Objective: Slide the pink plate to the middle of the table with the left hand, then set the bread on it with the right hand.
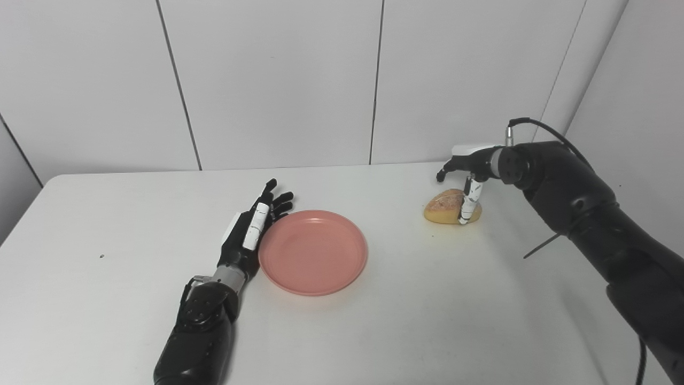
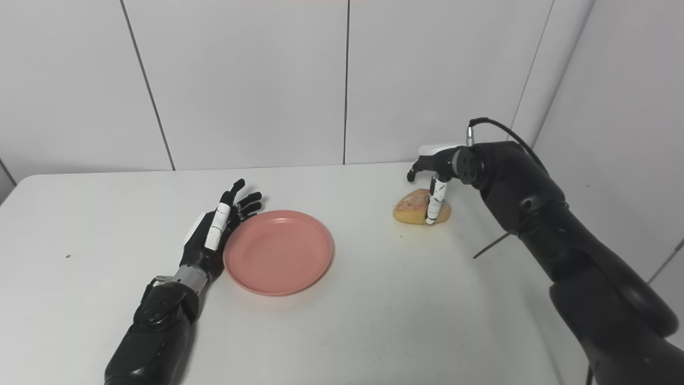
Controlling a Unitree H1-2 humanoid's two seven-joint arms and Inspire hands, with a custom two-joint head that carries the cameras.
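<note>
The pink plate lies flat near the middle of the white table. My left hand lies open on the table, fingers stretched out, its edge against the plate's left rim. The bread, a golden-brown roll, rests on the table at the back right. Over it hovers my right hand: its white thumb points down against the roll's near right side. The dark fingers arch above the roll's far side, apart from it. The bread sits on the table, not lifted.
A white panelled wall stands right behind the table's back edge. My right forearm reaches in above the table's right side. A small dark speck marks the table at the left.
</note>
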